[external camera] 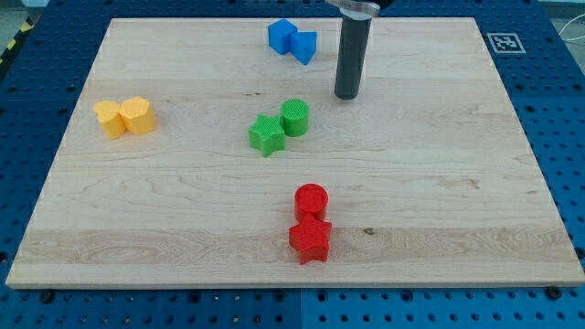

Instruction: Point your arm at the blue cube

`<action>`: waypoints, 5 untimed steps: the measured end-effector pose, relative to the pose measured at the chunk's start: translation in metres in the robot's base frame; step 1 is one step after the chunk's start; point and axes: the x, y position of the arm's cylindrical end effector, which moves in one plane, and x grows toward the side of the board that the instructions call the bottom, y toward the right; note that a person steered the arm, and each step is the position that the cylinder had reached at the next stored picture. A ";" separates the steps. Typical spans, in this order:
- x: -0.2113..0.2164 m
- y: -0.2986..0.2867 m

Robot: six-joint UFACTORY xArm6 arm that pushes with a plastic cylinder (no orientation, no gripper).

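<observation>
Blocks sit in pairs on the wooden board (183, 192). I have no pincer, only a dark rod, so nothing is held. My tip (346, 95) rests on the wood near the view's top, just to the right of the two blue blocks and not touching them. The blue cube (282, 35) touches a second blue block (304, 46). Below my tip, to the left, a green star (266, 134) touches a green cylinder (295, 117). Two yellow blocks (125, 117) sit at the left. A red cylinder (311, 199) touches a red star (310, 239) near the bottom
</observation>
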 end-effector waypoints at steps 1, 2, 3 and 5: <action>-0.035 -0.004; -0.060 -0.005; -0.082 -0.006; -0.132 -0.017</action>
